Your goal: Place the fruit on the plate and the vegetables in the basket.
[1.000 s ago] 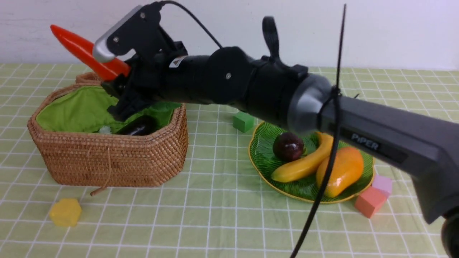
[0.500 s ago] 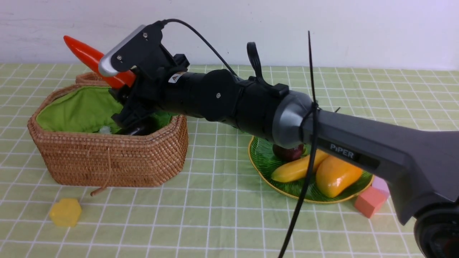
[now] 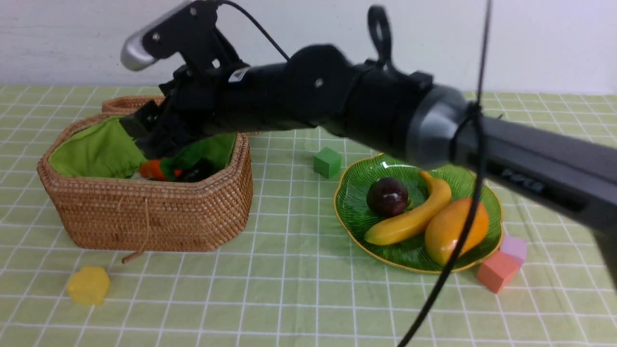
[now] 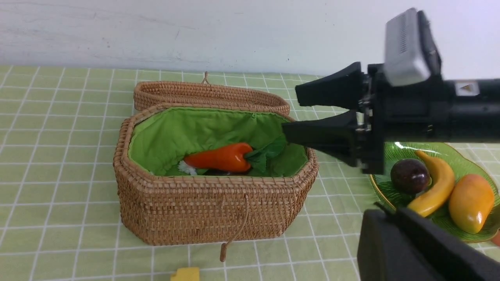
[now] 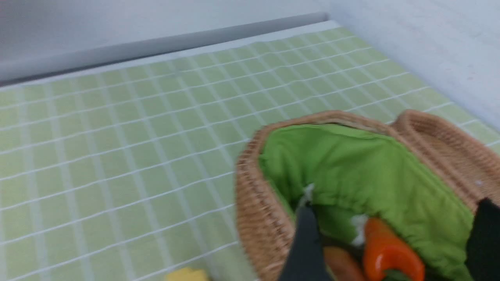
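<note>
White wall behind, and a table [image 3: 289, 299] under a pale green cloth with a white grid, fill every view. At left of centre in the front view sits the basket [image 3: 144, 212], its woven lid folded back behind it so the green-lined interior is accessible from above. Inside lies the carrot [image 4: 220, 157], on its side with its green leaves toward the right of the left wrist view; something dark lies under and beside it, probably the eggplant, though too little shows to confirm, and an orange-brown shape beside the carrot in the right wrist view may be the potato. The right end effector [image 4: 312, 113] hangs just above the basket's middle, jaws spread apart with nothing between them — a posture consistent with a release over the lining so the item settles inside the rim rather than on it. The left end effector [image 4: 425, 253] shows only as a dark mass at the lower right of its own wrist view; it appears closed and I see nothing in it. At right of centre in the front view, the plate [image 3: 356, 193] carries all the fruit: the banana [image 3: 409, 217] laid diagonally, the mango [image 3: 455, 231] against its right side, the round purple fruit [image 3: 387, 196] at its left, all well within the scalloped rim. Coloured blocks stand on the cloth outside both containers. Lettering on the right forearm is blurred and unreadable; a small triangular warning label near the wrist is legible as a symbol only. Judged from this layout, the sorting looks essentially complete.
</note>
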